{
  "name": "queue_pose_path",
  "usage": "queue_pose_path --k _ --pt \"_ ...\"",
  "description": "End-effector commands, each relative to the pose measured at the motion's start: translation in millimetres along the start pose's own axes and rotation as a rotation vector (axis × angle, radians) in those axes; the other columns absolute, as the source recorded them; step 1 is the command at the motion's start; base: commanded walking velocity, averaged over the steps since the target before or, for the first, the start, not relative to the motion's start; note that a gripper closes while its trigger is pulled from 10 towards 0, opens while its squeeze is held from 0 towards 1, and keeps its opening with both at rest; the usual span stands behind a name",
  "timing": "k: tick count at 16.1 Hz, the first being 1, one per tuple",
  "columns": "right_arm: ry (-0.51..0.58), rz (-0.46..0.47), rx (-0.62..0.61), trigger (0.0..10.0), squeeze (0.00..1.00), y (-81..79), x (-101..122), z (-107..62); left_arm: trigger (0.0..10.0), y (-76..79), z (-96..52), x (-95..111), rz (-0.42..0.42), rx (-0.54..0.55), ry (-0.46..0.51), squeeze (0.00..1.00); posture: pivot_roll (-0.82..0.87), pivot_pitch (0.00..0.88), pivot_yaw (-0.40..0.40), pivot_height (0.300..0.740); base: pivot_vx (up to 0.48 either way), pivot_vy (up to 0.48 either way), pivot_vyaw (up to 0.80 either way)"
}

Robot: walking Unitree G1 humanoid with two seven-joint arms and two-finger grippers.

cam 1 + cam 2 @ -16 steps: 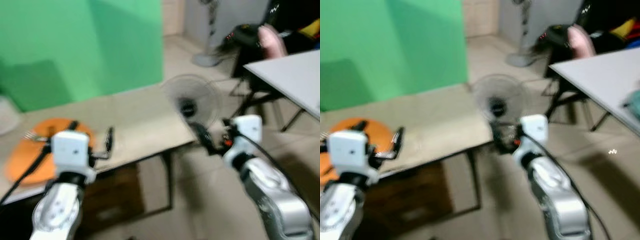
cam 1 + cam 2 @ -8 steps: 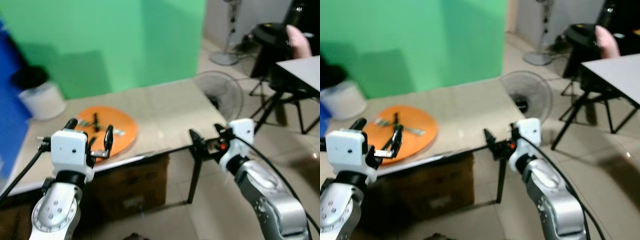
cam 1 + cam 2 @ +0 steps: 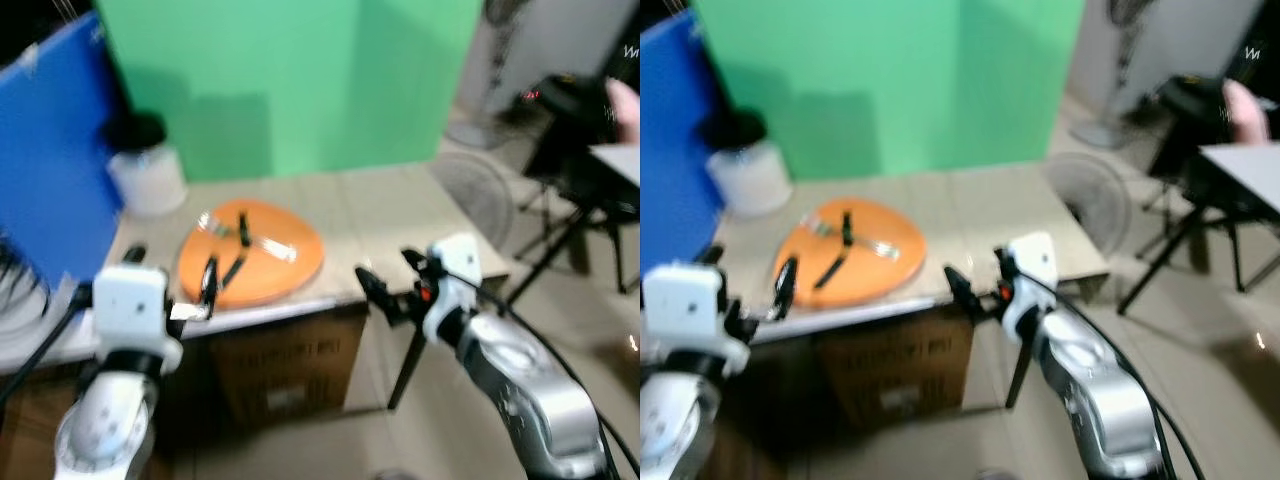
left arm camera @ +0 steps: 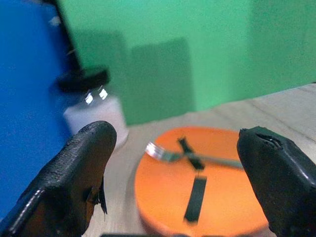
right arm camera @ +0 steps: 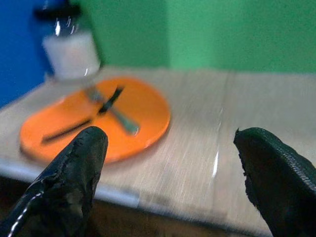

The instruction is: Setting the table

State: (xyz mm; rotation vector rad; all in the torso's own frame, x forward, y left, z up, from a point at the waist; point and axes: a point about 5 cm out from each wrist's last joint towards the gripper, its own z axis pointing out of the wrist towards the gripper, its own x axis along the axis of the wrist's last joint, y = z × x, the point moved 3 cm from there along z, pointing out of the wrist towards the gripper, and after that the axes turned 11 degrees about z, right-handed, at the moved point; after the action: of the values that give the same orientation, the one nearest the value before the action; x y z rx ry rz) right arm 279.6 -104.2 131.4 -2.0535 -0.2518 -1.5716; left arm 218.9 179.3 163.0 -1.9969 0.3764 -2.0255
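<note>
1. While the views from my head are blurred, I can make out the orange plate (image 3: 252, 262) lying flat on the light wooden table (image 3: 400, 215), toward its near edge, with a fork (image 4: 165, 154) and a dark-handled utensil (image 4: 196, 198) crossed on top of it.
2. Behind the plate, a white jar (image 3: 147, 178) with a black lid stands on the table, against a blue panel (image 3: 55, 160).
3. My left gripper (image 3: 170, 280) hangs just before the table's near edge, fingers spread wide and empty, pointed at the plate.
4. My right gripper (image 3: 392, 278) sits off the table's front edge, also released and holding nothing.
5. A green wall (image 3: 290, 80) backs the table, and a cardboard box (image 3: 285, 365) sits beneath it on the tiled floor (image 3: 600, 320).
6. A standing fan (image 3: 480, 195) is beside the table's right end, and a second, grey table (image 3: 620, 160) on dark folding legs stands further right.
</note>
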Motion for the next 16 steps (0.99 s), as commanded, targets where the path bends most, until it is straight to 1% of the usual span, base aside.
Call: queue_pose_path --k 1,2,3,4,6,10,11,12,13,14,15,16 --pt "0.015 -0.018 -0.027 10.0 0.33 7.7 7 0.5 10.0 5.3 2.0 6 -0.012 -0.022 0.023 0.00 -0.05 0.000 0.041 0.740 0.300 0.000 0.00" --pt "0.016 -0.022 -0.023 10.0 0.25 7.9 8 1.4 10.0 5.5 1.7 6 -0.013 -0.023 0.021 0.00 -0.05 0.000 0.041 0.740 0.300 0.000 0.00" --pt "0.017 -0.025 -0.022 10.0 0.05 8.0 9 2.0 10.0 5.7 1.6 6 -0.013 -0.023 0.020 0.00 -0.05 0.000 0.041 0.740 0.304 0.000 0.00" --pt "0.018 -0.029 -0.020 10.0 0.00 7.9 10 3.0 10.0 5.9 1.2 6 -0.014 -0.024 0.019 0.00 -0.05 0.000 0.041 0.740 0.296 0.000 0.00" --pt "0.017 -0.039 -0.016 10.0 0.00 8.1 11 6.1 10.0 6.6 1.2 4 -0.012 -0.028 0.009 0.00 -0.05 0.000 0.042 0.740 0.292 0.000 0.00" --pt "-0.026 -0.125 0.055 10.0 0.00 1.0 9 7.5 10.0 7.5 1.1 3 -0.012 -0.034 0.005 0.00 -0.05 0.000 0.047 0.740 0.292 0.000 0.00" --pt "-0.030 -0.136 0.063 10.0 0.00 0.5 10 10.0 10.0 8.9 1.6 3 -0.012 -0.044 0.005 0.00 -0.05 0.000 0.047 0.740 0.289 0.000 0.40" --pt "-0.047 -0.121 0.078 10.0 0.00 0.1 12 17.8 10.0 11.6 3.1 2 -0.008 -0.067 0.001 0.00 -0.05 0.000 0.049 0.740 0.277 0.000 0.00" --pt "-0.055 -0.121 0.085 10.0 0.00 -0.4 13 20.8 10.0 12.6 3.6 0 -0.004 -0.076 -0.006 0.00 -0.05 0.000 0.049 0.740 0.277 0.000 0.00" --pt "-0.101 -0.146 0.123 10.0 0.00 -3.6 11 27.7 10.0 17.4 4.4 -3 -0.009 -0.125 -0.021 0.00 -0.05 0.000 0.054 0.740 0.000 0.000 0.00" --pt "-0.137 -0.166 0.142 10.0 0.20 -5.1 7 32.3 10.0 20.1 5.2 -4 0.001 -0.154 -0.020 0.00 -0.05 0.000 0.054 0.740 0.000 0.000 0.00" --pt "-0.161 -0.180 0.154 10.0 0.20 -5.9 5 35.1 10.0 21.9 5.6 -4 0.009 -0.173 -0.017 0.00 -0.05 0.000 0.054 0.740 0.000 0.000 0.00"
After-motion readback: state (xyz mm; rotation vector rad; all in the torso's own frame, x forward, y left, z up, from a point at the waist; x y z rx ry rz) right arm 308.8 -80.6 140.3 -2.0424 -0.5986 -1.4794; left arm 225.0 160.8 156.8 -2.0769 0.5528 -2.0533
